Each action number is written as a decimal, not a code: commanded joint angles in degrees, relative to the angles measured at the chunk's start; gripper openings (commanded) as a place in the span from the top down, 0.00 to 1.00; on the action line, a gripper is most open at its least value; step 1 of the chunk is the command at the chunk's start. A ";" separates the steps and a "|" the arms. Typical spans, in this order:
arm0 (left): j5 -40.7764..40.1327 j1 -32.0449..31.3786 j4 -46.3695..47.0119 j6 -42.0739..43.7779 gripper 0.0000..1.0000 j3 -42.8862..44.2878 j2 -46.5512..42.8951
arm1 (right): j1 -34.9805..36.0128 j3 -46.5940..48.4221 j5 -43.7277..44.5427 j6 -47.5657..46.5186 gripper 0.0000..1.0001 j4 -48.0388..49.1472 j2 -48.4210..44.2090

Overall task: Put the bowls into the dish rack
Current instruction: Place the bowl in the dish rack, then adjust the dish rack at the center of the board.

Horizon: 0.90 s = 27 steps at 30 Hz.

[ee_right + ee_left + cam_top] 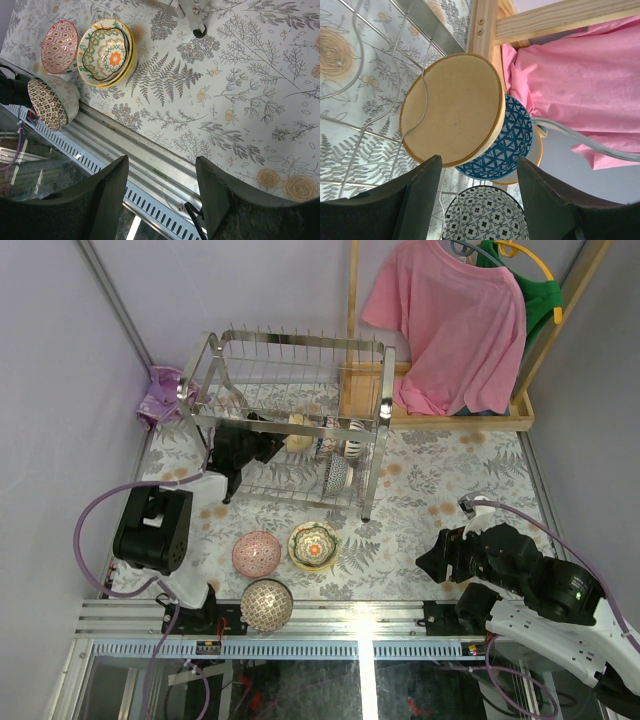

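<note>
Your left pincer (479, 165) is reaching into the lower level of the shiny steel wire dish rack (330, 421). Its two fingers (420, 200) are standing wide apart and are gripping nothing. Just past them, a round tan bowl (450, 110) is standing on its edge among the wires. A blue bowl with white triangles (515, 137) is leaning right behind it, touching it. A black and white dotted bowl (485, 217) is sitting close by in the rack too (you are only seeing part of it in the left wrist view).

The dish rack is standing in the middle of the flowery desk (450, 480), toward the far side. Behind it, a pink shirt (450, 325) is hanging on a wooden stand (440, 420).

Several bowls are not in the rack yet. A pink and red patterned bowl (256, 553) and a yellow and green flower bowl (314, 545) are sitting side by side in front of the rack. A brown patterned bowl (266, 604) is lying near them, at the near edge of the desk.

Your right pincer (161, 165) is hovering well above the near right part of the desk, well apart from the bowls. Its fingers are spread apart too, with nothing between them.
</note>
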 commanded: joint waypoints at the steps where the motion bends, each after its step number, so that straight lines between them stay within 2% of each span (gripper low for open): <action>1: -0.83 0.10 -15.81 0.96 0.39 0.41 -4.32 | 0.13 0.39 -4.92 -2.23 0.37 0.11 0.51; 9: -2.68 -1.74 -18.97 2.18 0.38 -1.61 -8.86 | 0.10 0.48 -4.84 -1.78 0.37 0.11 0.88; 16: -5.91 -8.51 -24.99 5.75 0.39 -1.55 -14.00 | 0.13 1.50 -4.33 0.23 0.37 2.86 3.89; 20: -9.14 -14.31 -30.13 7.76 0.39 -1.94 -18.89 | 0.16 1.42 -3.71 2.24 0.37 8.61 6.82; 27: -15.72 -26.22 -40.65 10.57 0.38 -0.71 -27.28 | 0.08 -2.11 -4.38 4.96 0.37 24.38 14.31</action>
